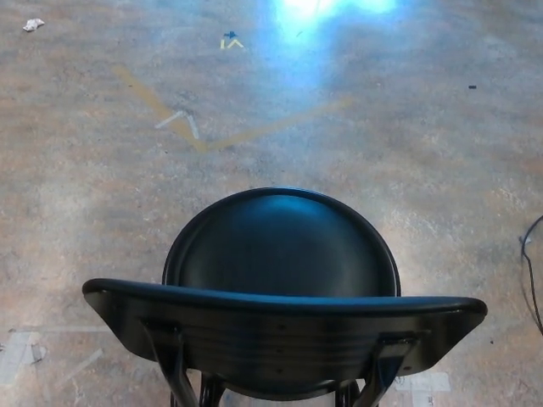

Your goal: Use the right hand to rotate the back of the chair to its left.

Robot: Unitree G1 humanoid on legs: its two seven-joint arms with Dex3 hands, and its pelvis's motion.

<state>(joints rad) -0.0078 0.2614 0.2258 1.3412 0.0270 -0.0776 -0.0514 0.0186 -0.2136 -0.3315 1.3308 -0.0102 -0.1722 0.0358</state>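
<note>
- No part of the robot's body is showing in the head view: no arm, no forearm, no casing, no screws or markings to describe.
- The left hand is not coming into view from the left edge, and the right hand is not coming into view from the right edge.
- A thin black cable [532, 275] is curving along the right edge; whether it belongs to the robot cannot be told.

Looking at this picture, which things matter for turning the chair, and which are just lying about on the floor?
For the job:
chair
chair back

Just lying about:
scrap of paper on the floor, far left
black cable at the right edge
tape marks on the floor

Neither robot hand shows.
</note>
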